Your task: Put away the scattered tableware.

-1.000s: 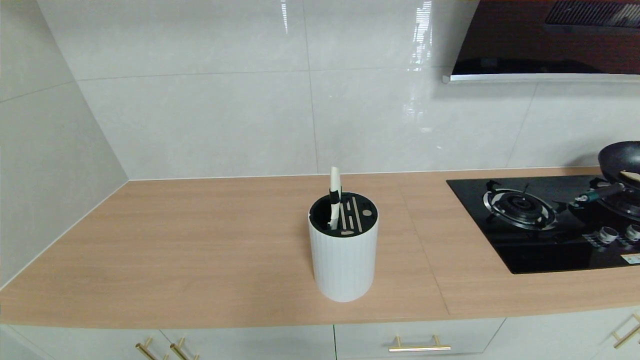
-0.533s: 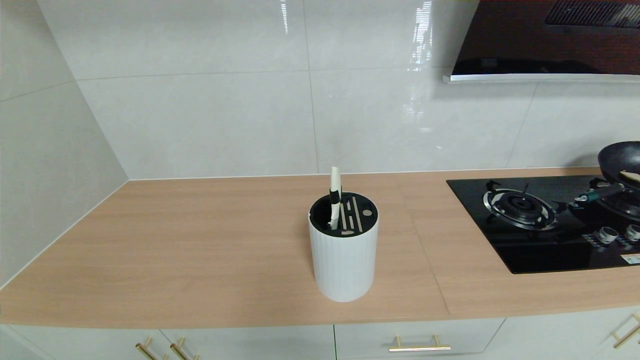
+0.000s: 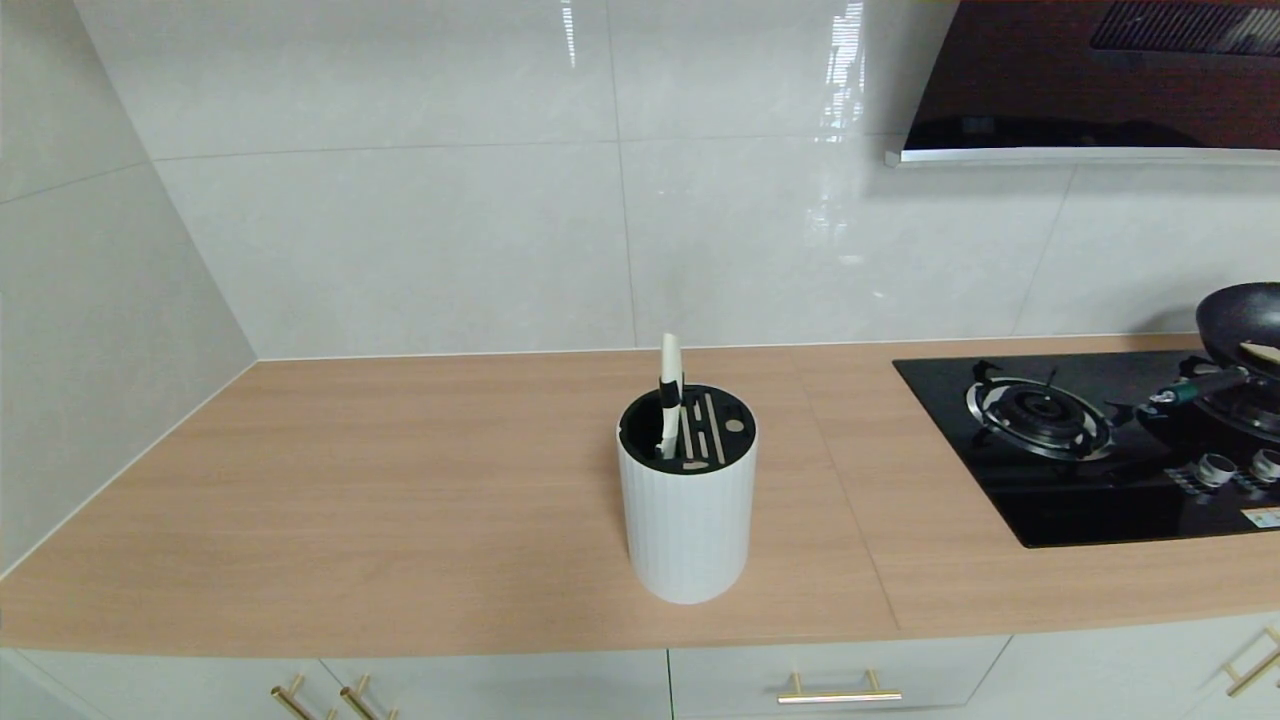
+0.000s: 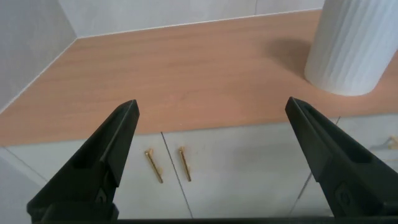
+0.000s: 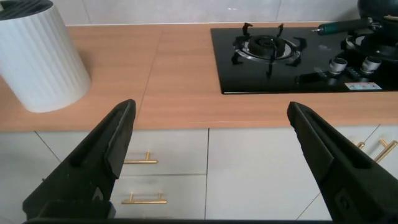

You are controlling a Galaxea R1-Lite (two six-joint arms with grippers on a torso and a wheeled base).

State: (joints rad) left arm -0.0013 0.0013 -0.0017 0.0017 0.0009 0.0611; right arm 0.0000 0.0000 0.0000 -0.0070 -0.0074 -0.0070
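A white ribbed utensil holder point(image 3: 687, 505) with a black slotted top stands mid-counter, near the front edge. A white-and-black utensil handle point(image 3: 669, 385) sticks up from it. The holder point(image 4: 352, 46) also shows in the left wrist view and, in the right wrist view, the same holder point(image 5: 40, 59). My left gripper point(image 4: 211, 134) hangs open in front of the cabinet, below counter level and left of the holder, holding nothing. Open and likewise holding nothing, my right gripper point(image 5: 211, 134) is in front of the cabinet to the holder's right.
A black gas hob point(image 3: 1100, 440) is set into the wooden counter point(image 3: 400, 480) at the right, with a dark pan point(image 3: 1240, 320) on its far burner. White cabinet fronts with brass handles point(image 3: 838, 692) run below the counter. Tiled walls close the back and left.
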